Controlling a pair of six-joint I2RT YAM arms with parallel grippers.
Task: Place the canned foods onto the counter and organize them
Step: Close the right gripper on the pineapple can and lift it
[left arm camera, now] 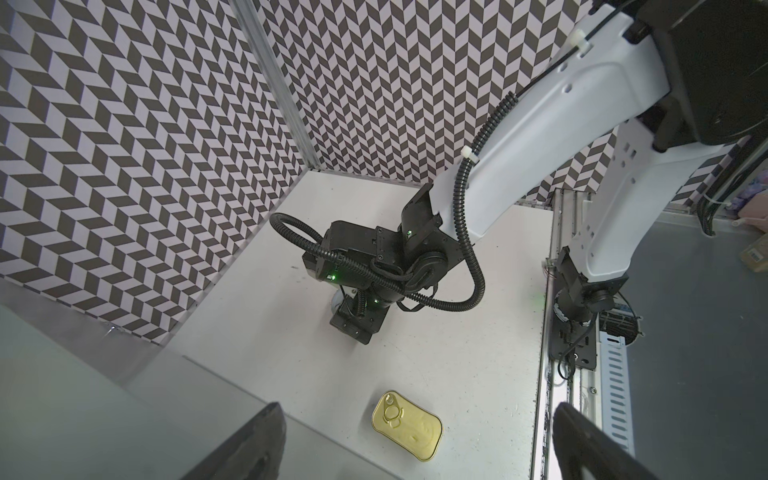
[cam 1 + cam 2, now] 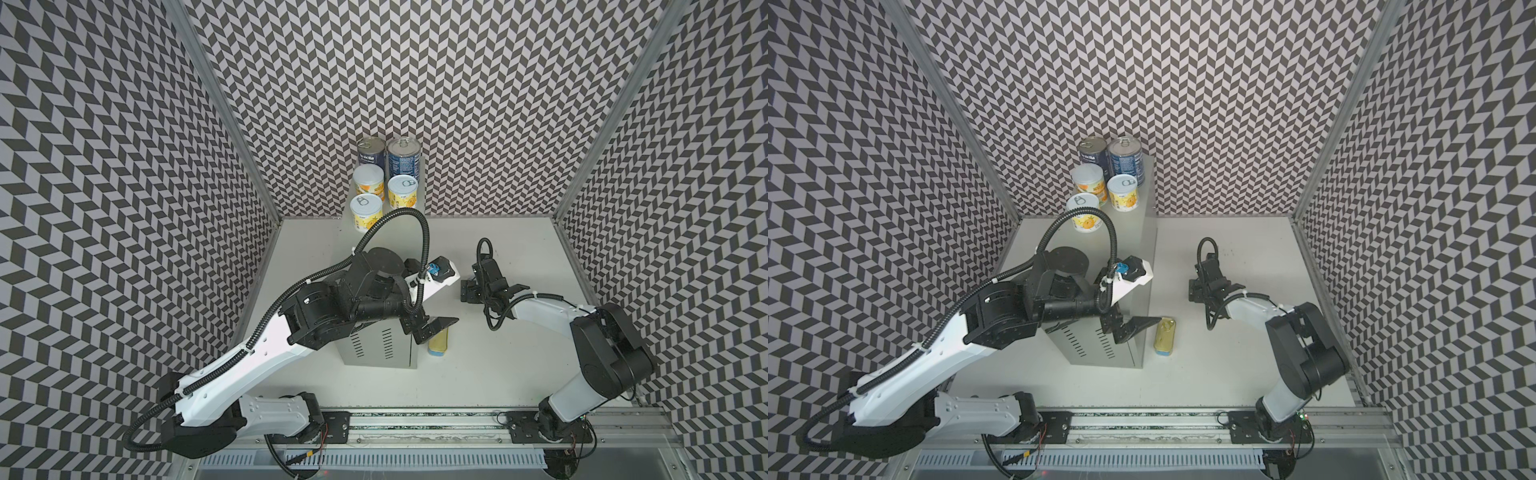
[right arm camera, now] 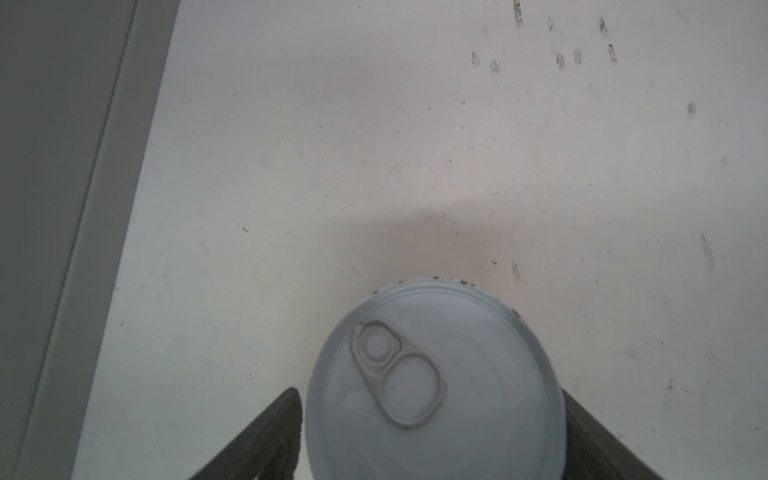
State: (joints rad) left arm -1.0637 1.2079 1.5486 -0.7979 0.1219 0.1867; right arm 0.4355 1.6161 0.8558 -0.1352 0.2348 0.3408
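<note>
The flat white tabletop [image 2: 498, 365] carries all items. The tall light-grey metal box cabinet [image 2: 401, 351] with vent slits on its front stands left of centre, its far end close to the far wall.

The left gripper [image 2: 1140, 328] hangs at the near right edge of the cabinet top. Its jaws stand wide apart and hold nothing. The right gripper [image 2: 473, 293] points down at the tabletop, right of the cabinet and apart from it. Its fingers [image 3: 266, 436] flank a can closely on both sides; whether they clamp it cannot be determined.

Two tall dark-blue-labelled cans with silver lids [image 2: 371, 153] [image 2: 404, 160] stand upright side by side at the far end of the cabinet top. Three short yellow-orange fruit cans with white lids [image 2: 368, 179] [image 2: 402, 191] [image 2: 366, 212] stand upright just nearer than them. The fourth short white-lidded can [image 3: 436, 386] stands on the tabletop between the right gripper fingers, pull-tab up.

The gold-topped rectangular tin [image 2: 1165, 336] rests on the tabletop, just right of the near right corner of the cabinet, below the left gripper.
</note>
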